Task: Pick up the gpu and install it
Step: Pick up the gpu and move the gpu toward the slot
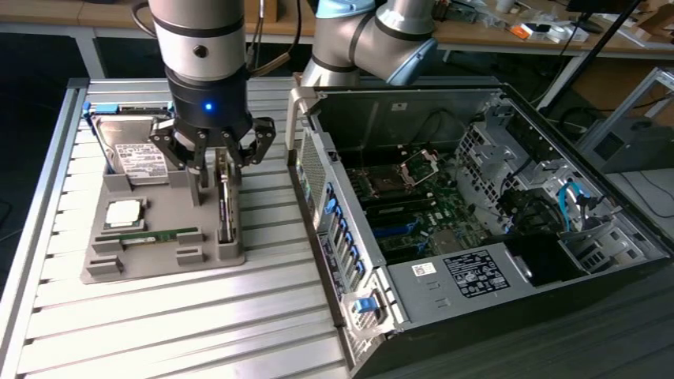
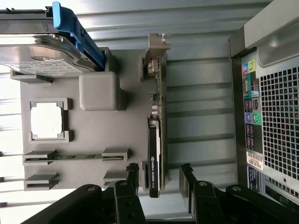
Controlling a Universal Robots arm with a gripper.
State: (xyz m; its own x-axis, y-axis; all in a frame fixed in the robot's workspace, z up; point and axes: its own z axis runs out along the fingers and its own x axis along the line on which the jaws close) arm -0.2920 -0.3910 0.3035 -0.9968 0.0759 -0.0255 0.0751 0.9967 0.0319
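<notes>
We see the gpu standing on its long edge in a slot of the grey tray, along the tray edge that faces the computer case. In the wrist view its silver bracket sits at the end farthest from the camera, and the black block with its label is at the near end.

The gripper hangs right over the card with its fingers spread wide. One stands on each side of the card's near end, with a clear gap between each of them and the board. They hold nothing.

On the tray side of the card there is bare grey tray floor. On the case side a strip of the slatted bench lies open between the tray edge and the case wall.

Farther across the tray, toward the exterior view's left, lie the RAM stick in its narrow slot, the processor in its square pocket, and the hard drive with a white label. All three are well apart from the card.

The case lies on its side with the open side up, and the motherboard is exposed inside. Its perforated rear panel is turned toward the tray.
</notes>
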